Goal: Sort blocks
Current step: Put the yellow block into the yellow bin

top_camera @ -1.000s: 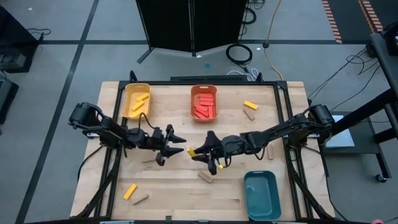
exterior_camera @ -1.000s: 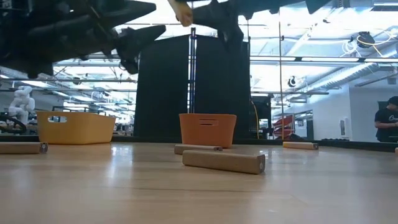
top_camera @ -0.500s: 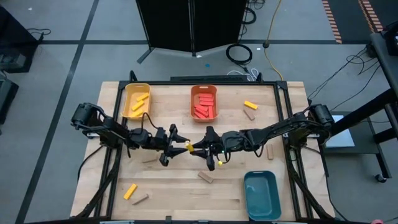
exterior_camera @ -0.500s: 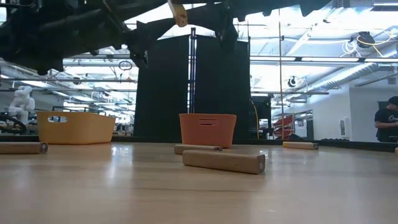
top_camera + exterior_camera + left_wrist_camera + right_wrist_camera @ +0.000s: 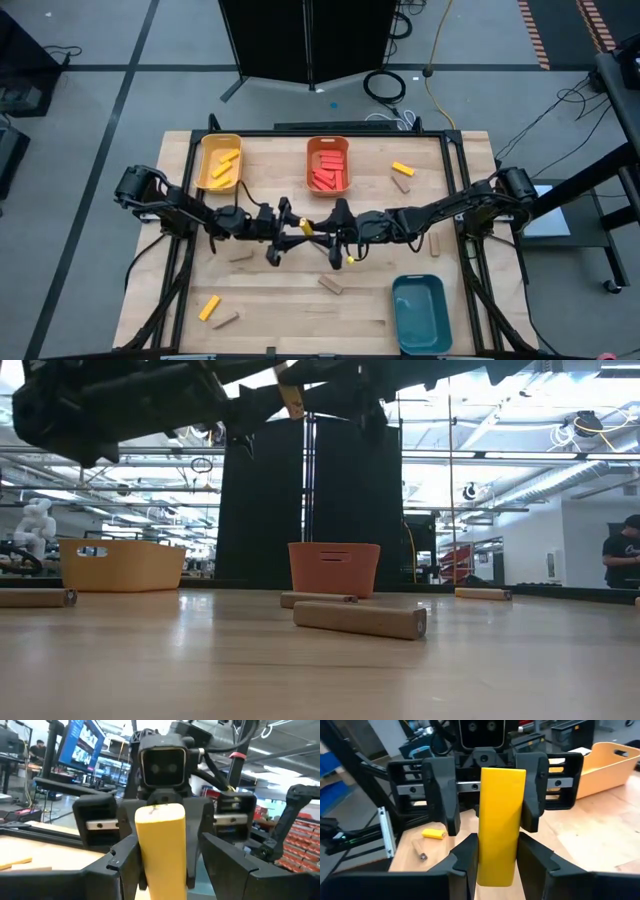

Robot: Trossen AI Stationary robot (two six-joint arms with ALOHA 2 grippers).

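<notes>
Above the pale wooden table [image 5: 280,290], a stiff, light yellow rectangular wooden block [image 5: 501,825] is pinched by the right gripper [image 5: 318,232]; the left gripper's [image 5: 290,232] spread jaws flank its free end, unclosed.

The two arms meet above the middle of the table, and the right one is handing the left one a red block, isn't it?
Not red: the block in the right gripper is yellow, as the right wrist view shows. The open left gripper faces it above mid-table.
</notes>
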